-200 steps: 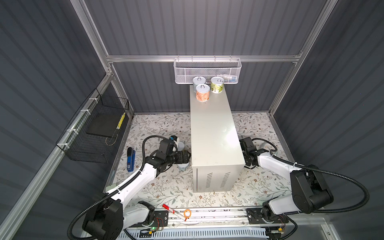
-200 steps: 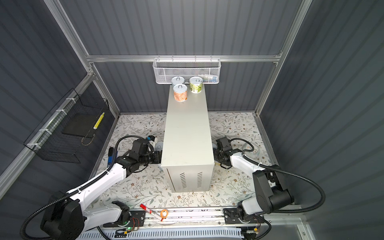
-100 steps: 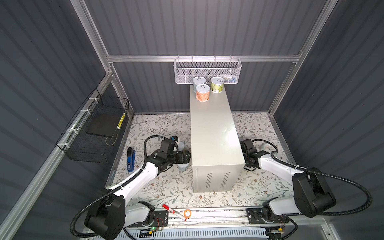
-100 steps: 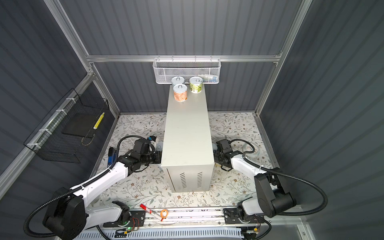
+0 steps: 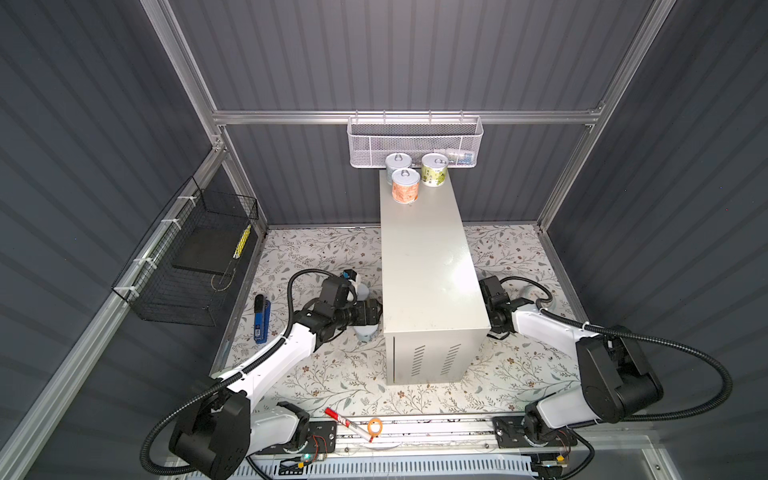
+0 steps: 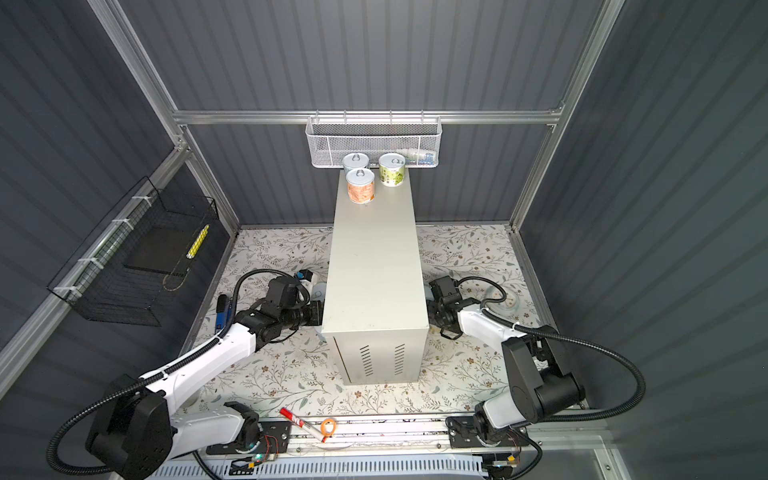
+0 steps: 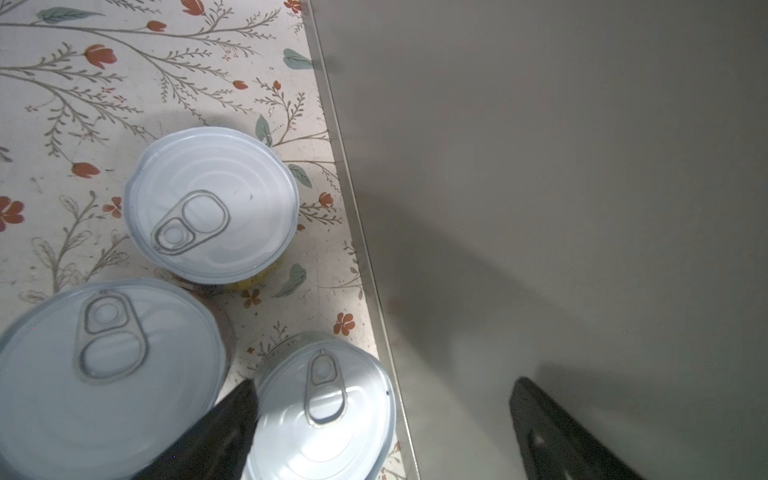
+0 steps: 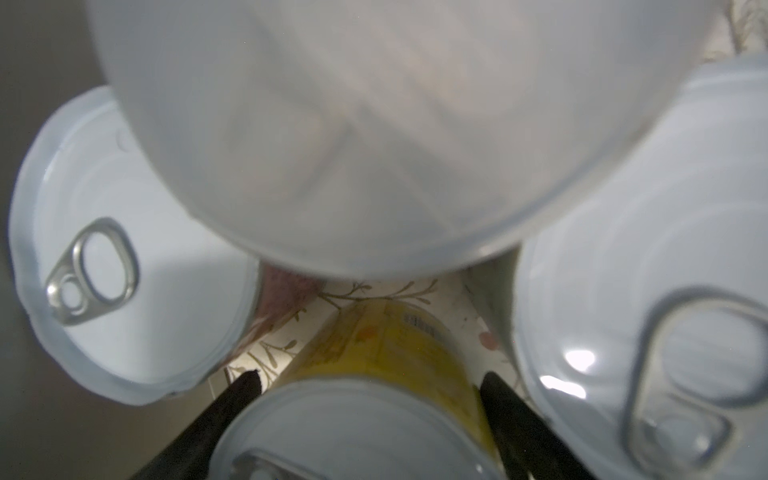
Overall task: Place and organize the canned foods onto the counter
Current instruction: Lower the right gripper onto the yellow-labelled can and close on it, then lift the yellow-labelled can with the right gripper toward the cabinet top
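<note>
Tins with silver pull-tab lids stood upright in three groups. Three were at the far end of the long cream-beige metal counter (image 5: 428,270), just below the white mesh basket (image 5: 415,137): an orange-pink tin (image 5: 405,189) in front, a pale tin (image 5: 397,162) and a green-yellow tin (image 5: 434,168) behind it. The left claw (image 7: 384,388), black and two-fingered, hung low beside the counter's left wall, spread wide and gripping nothing; one finger (image 7: 216,436) showed over the gap between two of the three tins on the floral-patterned surface (image 7: 83,104), the other in front of the counter's wall, so the nearest tin (image 7: 328,411) lay inside the gap, just beside the first finger and close to the counter. The right claw (image 8: 370,378) was at the counter's opposite side, its fingertips hidden by the counter in both top views; its wrist view showed a yellow-labelled tin (image 8: 386,345) squarely between the black fingers, which flanked it closely, though whether they pinched it could not be told
</note>
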Robot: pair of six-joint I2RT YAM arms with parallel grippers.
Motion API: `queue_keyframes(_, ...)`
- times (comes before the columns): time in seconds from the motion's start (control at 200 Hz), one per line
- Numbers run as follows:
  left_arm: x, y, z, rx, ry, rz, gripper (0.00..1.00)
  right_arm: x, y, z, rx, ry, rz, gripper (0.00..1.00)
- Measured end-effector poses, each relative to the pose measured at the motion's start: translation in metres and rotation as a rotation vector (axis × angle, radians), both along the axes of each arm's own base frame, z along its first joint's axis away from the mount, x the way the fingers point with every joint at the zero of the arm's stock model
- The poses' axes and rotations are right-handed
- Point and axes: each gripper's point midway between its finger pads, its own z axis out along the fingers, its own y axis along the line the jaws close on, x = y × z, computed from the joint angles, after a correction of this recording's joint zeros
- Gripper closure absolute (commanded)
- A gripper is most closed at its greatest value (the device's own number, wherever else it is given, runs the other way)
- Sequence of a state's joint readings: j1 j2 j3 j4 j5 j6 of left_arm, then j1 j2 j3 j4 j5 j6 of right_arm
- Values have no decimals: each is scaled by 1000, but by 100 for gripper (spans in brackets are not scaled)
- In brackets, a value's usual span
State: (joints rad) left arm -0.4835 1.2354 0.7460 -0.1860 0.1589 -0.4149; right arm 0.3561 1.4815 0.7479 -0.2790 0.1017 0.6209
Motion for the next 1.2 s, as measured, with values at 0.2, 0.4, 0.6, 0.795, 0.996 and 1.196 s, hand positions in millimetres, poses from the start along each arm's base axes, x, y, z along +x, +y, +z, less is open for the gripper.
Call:
queue_keyframes(0.2,2,-2,-2,-1,0,-5,3,-1,2,-1,-11,24,9,23)
queue_keyframes(0.4,2,-3,-5,-1,8,-10,3,-9,1,0,-17,49,17,63)
queue_keyframes(0.6,3,-4,-11,6,22,-9,3,-32,-2,5,-1,87,27,100)
queue_keyframes(0.795,5,-3,-7,19,15,-11,3,-57,-5,43,33,58,58,100)
queue_keyframes(0.996,8,2,7,42,-20,1,3,-69,-12,136,59,-112,95,100)
queue_keyframes(1.196,14,15,29,69,-51,31,2,-72,-25,245,5,-278,136,100)
